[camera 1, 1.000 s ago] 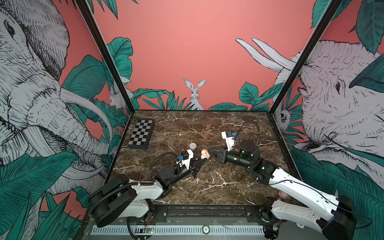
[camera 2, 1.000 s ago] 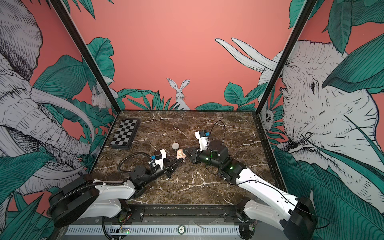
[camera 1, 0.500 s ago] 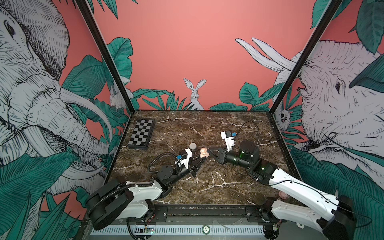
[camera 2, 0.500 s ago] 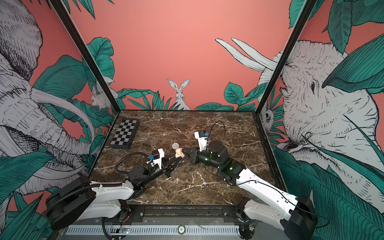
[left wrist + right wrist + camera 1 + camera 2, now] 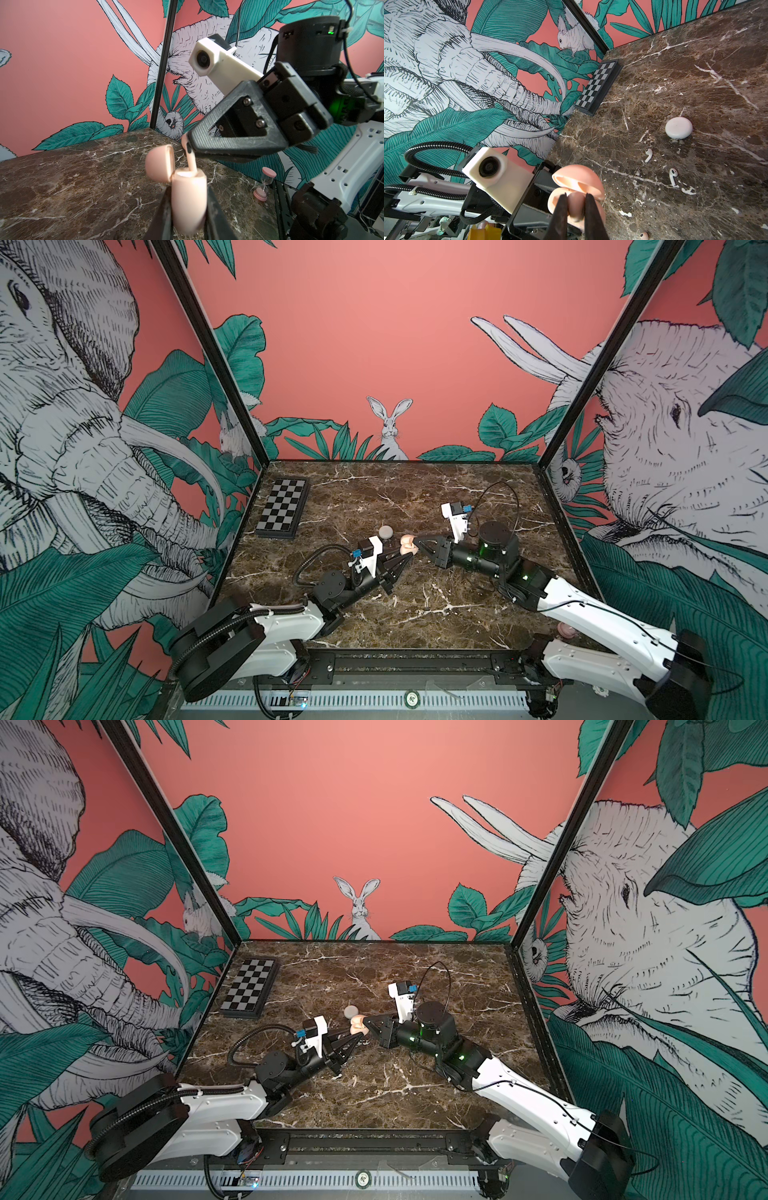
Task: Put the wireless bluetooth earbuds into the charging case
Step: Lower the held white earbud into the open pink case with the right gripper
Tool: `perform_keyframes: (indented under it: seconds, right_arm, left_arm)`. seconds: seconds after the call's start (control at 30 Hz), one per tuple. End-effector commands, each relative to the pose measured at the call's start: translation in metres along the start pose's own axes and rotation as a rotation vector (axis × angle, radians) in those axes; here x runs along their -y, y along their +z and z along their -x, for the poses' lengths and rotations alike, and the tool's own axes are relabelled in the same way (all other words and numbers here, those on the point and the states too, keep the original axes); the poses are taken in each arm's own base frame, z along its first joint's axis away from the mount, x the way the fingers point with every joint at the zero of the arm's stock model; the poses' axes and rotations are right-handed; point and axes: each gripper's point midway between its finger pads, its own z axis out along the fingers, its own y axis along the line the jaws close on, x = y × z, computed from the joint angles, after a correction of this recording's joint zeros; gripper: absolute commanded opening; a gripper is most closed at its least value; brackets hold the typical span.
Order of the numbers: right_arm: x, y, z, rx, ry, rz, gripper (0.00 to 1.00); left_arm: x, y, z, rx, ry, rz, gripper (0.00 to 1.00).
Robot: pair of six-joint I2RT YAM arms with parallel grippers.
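Nearly one in: the left gripper clamps the open charging case mid-table, white puck at its ten o'clock, while the right gripper pinches an earbud, stem entering, and its likely twin lies loose on the marble.

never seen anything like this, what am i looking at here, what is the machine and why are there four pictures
These are two robot arms working on a marble table. Two pictures look down from overhead and show almost the same scene. The other two come from small cameras on each arm's wrist.

The left gripper is shut on a pink charging case whose lid is open. The right gripper pinches a pink earbud, with its stem at the case's open top.

Also on the table are a white round case, two white earbuds, what looks like another pink earbud, a chessboard and a small pink hourglass.
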Motion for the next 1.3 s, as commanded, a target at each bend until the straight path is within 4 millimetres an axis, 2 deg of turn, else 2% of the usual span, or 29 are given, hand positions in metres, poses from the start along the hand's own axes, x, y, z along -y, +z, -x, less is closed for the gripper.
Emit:
perform_keyframes:
  seconds: [0.0, 0.6, 1.27]
  right_arm:
    - [-0.023, -0.008, 0.017, 0.057, -0.039, 0.062, 0.12]
    - [-0.018, -0.005, 0.013, 0.045, -0.033, 0.045, 0.12]
    - [-0.017, -0.002, 0.014, 0.035, -0.034, 0.039, 0.19]
  left_arm:
    - [0.004, 0.002, 0.030, 0.099, -0.003, -0.002, 0.00]
    - [0.011, 0.003, 0.039, 0.120, 0.006, -0.037, 0.00]
    - [0.014, 0.004, 0.039, 0.118, 0.002, -0.052, 0.00]
